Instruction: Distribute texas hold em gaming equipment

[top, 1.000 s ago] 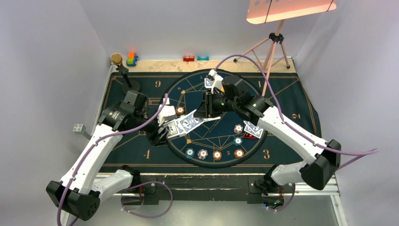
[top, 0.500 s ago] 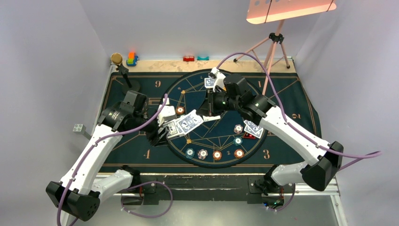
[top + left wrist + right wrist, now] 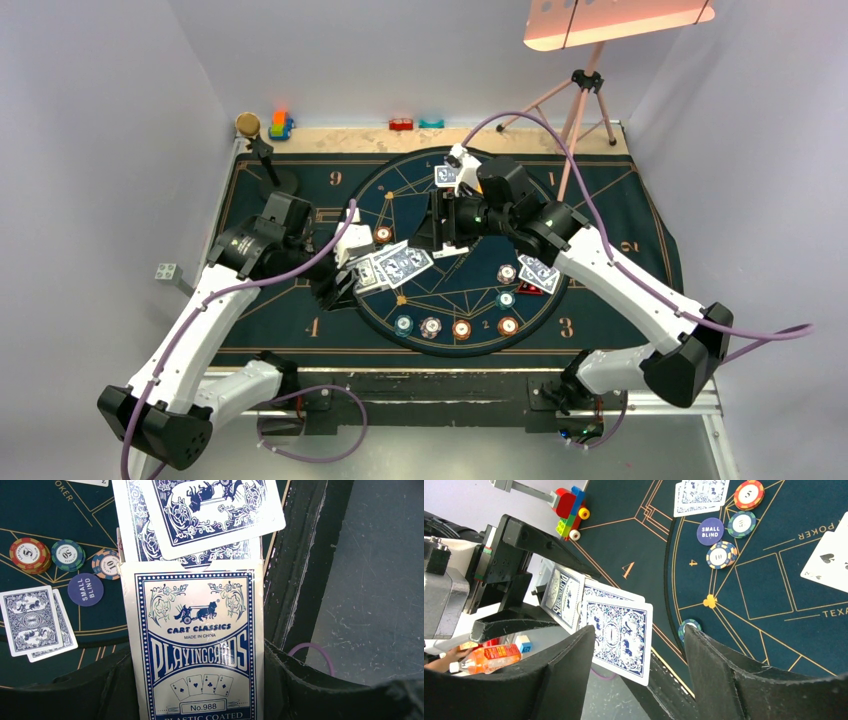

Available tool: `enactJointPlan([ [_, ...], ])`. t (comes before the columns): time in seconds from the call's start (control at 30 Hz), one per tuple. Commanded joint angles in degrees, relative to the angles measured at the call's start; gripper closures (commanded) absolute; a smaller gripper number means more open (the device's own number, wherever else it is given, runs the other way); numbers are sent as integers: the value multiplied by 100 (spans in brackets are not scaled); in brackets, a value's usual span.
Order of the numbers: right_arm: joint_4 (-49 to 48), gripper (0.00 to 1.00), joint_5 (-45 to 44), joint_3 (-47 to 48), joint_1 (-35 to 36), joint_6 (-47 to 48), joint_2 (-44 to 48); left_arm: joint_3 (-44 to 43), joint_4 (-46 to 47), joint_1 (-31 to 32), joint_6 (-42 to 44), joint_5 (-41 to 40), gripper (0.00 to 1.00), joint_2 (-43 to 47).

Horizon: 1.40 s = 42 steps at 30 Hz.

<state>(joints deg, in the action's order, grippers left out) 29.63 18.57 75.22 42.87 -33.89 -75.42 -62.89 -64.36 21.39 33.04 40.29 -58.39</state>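
My left gripper is shut on a blue-and-white playing card box, with several blue-backed cards sticking out of its open end. My right gripper is open, its jaws on either side of the outermost protruding card; I cannot tell whether they touch it. It shows in the top view just right of the fanned cards. A face-up card lies under it. Chips line the circle's near edge. Two dealt cards lie by a red triangle token.
A dark mat covers the table. A black microphone-like stand and toy blocks are at the back left. A tripod stands at the back right. More dealt cards lie at the far side of the circle.
The cards sticking out of the box still reach about as far to the right as before. My right gripper has shifted slightly. The left arm has not moved.
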Motion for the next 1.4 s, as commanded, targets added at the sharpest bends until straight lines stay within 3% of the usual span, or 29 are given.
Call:
enactJointPlan([
  [0.0, -69, 29, 127, 106, 49, 40, 7, -136, 130, -29, -10, 163, 100, 126],
  [0.47, -242, 23, 174, -154, 476, -112, -307, -180, 145, -29, -86, 229, 100, 53],
  [1.37, -16, 34, -41, -369, 461, -250, 114, -197, 270, -165, -112, 242, 100, -60],
])
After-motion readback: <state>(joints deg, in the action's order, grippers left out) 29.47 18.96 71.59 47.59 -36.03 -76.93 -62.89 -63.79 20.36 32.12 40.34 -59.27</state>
